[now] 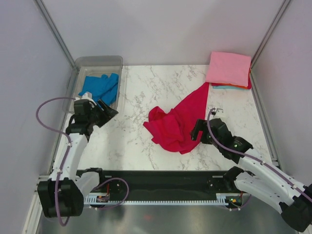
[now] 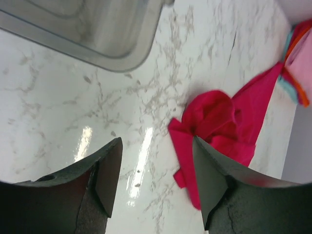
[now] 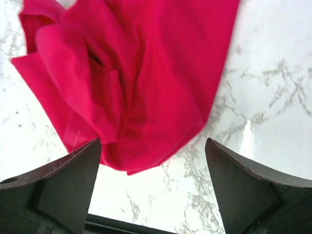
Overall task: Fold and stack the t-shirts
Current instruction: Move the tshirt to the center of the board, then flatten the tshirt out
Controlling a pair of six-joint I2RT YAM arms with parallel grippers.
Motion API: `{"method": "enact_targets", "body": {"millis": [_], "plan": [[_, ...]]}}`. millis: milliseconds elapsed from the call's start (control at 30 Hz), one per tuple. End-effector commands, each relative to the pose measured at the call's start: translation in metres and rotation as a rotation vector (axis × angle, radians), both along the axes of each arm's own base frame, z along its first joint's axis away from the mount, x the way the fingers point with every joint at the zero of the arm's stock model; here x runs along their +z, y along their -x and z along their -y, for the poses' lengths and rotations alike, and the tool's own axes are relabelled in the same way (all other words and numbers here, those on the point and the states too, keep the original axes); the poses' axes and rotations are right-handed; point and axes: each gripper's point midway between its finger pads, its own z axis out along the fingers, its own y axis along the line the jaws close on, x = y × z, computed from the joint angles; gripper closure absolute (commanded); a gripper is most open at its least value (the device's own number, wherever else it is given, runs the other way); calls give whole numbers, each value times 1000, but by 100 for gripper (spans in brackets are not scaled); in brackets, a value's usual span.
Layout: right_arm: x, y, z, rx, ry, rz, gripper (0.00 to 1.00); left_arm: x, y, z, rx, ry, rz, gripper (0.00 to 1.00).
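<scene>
Both pairs of jaws stand apart and hold nothing: the left gripper [image 2: 157, 142] is moderately spread over the bare marble table [image 2: 58, 112] near the tub's corner, and the right gripper [image 3: 152, 146] is spread wide at the edge of the one crimson t-shirt [image 1: 178, 124], which lies crumpled at table centre. One blue t-shirt [image 1: 101, 87] lies in the single clear tub [image 1: 97, 62]. One folded stack sits at the far right corner, with the pink t-shirt [image 1: 228, 68] on top and orange and teal edges [image 1: 226, 87] showing beneath.

Left of the crumpled crimson t-shirt [image 1: 178, 124], bare marble table [image 1: 134, 97] runs free up to the clear plastic tub [image 1: 97, 59]. Behind the shirt's far right end, the folded t-shirt stack [image 1: 228, 68] fills the corner.
</scene>
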Motion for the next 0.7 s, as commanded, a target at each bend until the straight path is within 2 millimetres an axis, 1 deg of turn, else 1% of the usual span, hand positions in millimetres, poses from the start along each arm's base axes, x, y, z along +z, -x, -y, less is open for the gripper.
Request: {"method": "enact_targets", "body": {"millis": [0, 33, 67, 100, 133, 167, 200, 233, 300, 333, 367, 400, 433, 467, 600, 633, 667], "plan": [[-15, 10, 12, -74, -15, -29, 5, -9, 5, 59, -273, 19, -3, 34], [-13, 10, 14, -87, -31, -12, 5, -23, 0, 71, -317, 22, -39, 34], [-14, 11, 14, -96, -47, -13, 5, -28, 5, 95, -395, 17, -54, 34], [-17, 12, 14, -98, -50, -16, 5, -34, 1, 103, -413, 2, -66, 34], [-17, 13, 15, -99, -57, -10, 5, -49, -1, 113, -432, -6, -103, 34], [-18, 13, 15, -104, -59, -12, 5, -57, 1, 126, -462, -16, -119, 34], [-20, 15, 16, -101, -57, -18, 5, -61, -2, 132, -459, -12, -132, 34], [-21, 16, 16, -97, -55, -20, 5, -79, -3, 139, -468, -15, -176, 34], [-23, 17, 16, -94, -50, -26, 5, -88, -9, 147, -477, -10, -192, 34], [-24, 18, 16, -91, -50, -29, 5, -105, -9, 153, -487, -18, -234, 35], [-24, 19, 16, -86, -51, -29, 5, -106, -16, 155, -483, -26, -233, 35], [-23, 19, 16, -84, -51, -26, 5, -113, -18, 158, -485, -28, -252, 35], [-22, 19, 17, -83, -51, -21, 5, -127, -18, 160, -486, -36, -289, 36], [-22, 19, 18, -84, -48, -19, 5, -129, -23, 163, -486, -36, -294, 36], [-19, 18, 21, -86, -30, -3, 4, -146, -28, 171, -483, -38, -319, 38], [-19, 18, 21, -84, -26, -4, 4, -149, -29, 174, -488, -38, -319, 41], [-19, 17, 22, -84, -20, -1, 4, -147, -34, 178, -490, -32, -305, 46]]}}
